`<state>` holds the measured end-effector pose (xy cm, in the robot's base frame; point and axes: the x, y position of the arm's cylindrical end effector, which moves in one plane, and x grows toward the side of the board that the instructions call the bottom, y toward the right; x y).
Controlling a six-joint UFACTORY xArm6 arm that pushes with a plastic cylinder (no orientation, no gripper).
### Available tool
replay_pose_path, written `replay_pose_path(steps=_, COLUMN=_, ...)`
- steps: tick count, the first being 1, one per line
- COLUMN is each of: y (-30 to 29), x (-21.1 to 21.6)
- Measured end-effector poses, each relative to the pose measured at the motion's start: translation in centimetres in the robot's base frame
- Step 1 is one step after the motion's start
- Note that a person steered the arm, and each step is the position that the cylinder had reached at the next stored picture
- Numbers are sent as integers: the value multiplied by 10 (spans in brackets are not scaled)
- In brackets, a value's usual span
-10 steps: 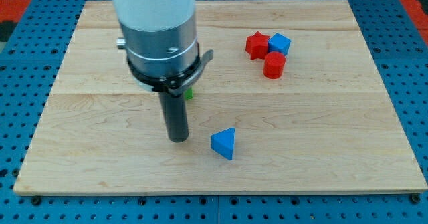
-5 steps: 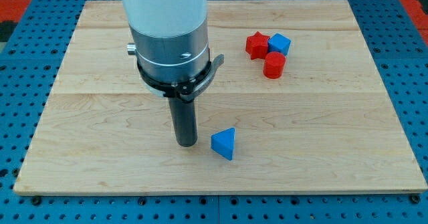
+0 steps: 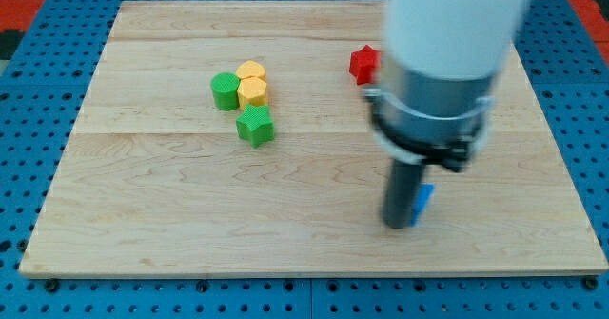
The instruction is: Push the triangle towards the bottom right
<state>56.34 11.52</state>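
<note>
My tip rests on the counter, touching the left side of the blue triangle, which is mostly hidden behind the rod. The triangle lies far right of the green star. There are no fingers, only a rod.

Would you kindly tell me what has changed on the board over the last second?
My tip swept toward the view's right, pushing the blue triangle rightward; only a sliver shows beside the rod. The red star stayed put. The green and yellow blocks, hidden earlier, are now uncovered.
</note>
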Motion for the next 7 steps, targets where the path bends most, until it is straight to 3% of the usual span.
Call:
replay_pose_path(steps=1, y=44, x=-2)
replay_pose_path(steps=2, y=-20, x=3)
replay_pose_path(steps=3, y=-46, x=-42)
replay_pose_path(steps=4, y=17, x=-66)
replay_pose_path(steps=6, y=48, x=-27)
replay_pose_path(steps=7, y=26, x=-87)
